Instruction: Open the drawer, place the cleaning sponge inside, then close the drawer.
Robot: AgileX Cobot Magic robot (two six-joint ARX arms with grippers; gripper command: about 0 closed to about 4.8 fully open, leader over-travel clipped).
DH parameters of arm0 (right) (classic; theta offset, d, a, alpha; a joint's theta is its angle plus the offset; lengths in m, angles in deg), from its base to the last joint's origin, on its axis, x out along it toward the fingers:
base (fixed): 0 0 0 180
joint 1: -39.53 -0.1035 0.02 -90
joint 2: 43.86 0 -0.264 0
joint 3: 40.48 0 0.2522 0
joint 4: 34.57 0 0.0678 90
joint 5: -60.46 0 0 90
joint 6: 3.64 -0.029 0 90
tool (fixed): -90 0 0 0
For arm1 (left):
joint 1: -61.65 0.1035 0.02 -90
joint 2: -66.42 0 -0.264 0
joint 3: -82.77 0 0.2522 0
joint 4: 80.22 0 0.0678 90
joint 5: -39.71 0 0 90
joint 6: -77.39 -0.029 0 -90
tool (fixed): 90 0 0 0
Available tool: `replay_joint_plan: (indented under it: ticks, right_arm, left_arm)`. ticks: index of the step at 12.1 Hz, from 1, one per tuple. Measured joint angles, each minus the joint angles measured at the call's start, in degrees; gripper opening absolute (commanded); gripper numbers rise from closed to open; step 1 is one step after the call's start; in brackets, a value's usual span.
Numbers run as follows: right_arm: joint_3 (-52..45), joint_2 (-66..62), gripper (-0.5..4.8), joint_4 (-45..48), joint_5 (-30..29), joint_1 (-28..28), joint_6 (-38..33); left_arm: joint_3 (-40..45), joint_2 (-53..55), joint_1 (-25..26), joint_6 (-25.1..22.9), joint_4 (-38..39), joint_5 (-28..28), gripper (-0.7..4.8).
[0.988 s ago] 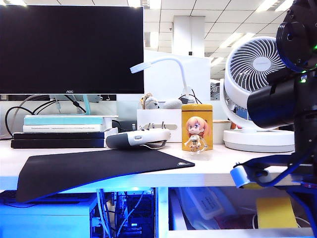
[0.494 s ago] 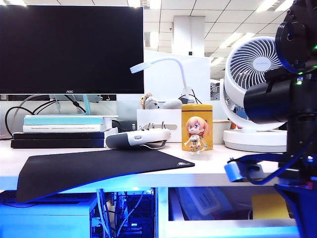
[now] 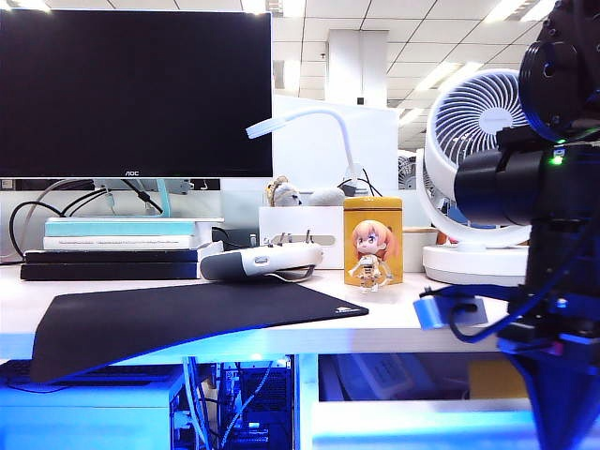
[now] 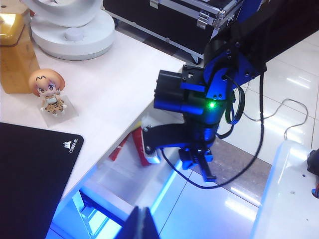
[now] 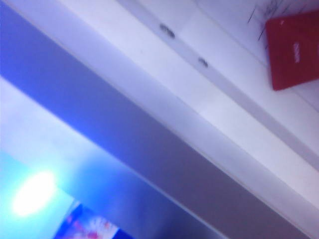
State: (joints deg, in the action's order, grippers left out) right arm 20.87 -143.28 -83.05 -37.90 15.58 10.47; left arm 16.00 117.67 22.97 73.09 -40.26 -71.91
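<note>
The drawer (image 3: 403, 417) under the white desk stands partly open, and its pale front glows blue. Inside it, a dim yellowish block that I take for the cleaning sponge (image 3: 489, 380) shows partly behind the right arm. My right gripper (image 3: 436, 309) is shut and hangs in front of the drawer front, blue tip pointing down. The left wrist view looks down on the right arm (image 4: 199, 109) over the open drawer (image 4: 129, 174). My left gripper (image 4: 142, 225) is shut and empty, away from the drawer. The right wrist view is blurred and shows white drawer panels (image 5: 164, 99), a red item and a blue glow.
On the desk are a black mouse mat (image 3: 187, 314), a yellow tin (image 3: 373, 239) with a cartoon figure (image 3: 371, 255), a white fan (image 3: 478, 169), a monitor (image 3: 136, 89), stacked books (image 3: 112, 248) and a handheld device (image 3: 258, 261). A red item (image 5: 294, 50) lies in the drawer.
The right gripper has moved left in front of the drawer front. The drawer front has slid in toward the desk and now hides more of the yellowish block. The left arm has kept still.
</note>
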Motion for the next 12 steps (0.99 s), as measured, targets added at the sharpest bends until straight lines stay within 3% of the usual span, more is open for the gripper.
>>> replay_joint_plan:
  ticks: [6, 12]
  right_arm:
    - [0.0, -0.02, -0.08, 6.97, 3.54, -0.02, -1.7]
    - [-0.02, -3.41, -0.08, 20.94, 7.1, 0.0, -4.92]
  left_arm:
    - [0.0, 0.0, 0.0, 0.02, 0.0, 0.0, -0.06]
    - [0.0, 0.0, 0.0, 0.02, 0.02, 0.0, -0.06]
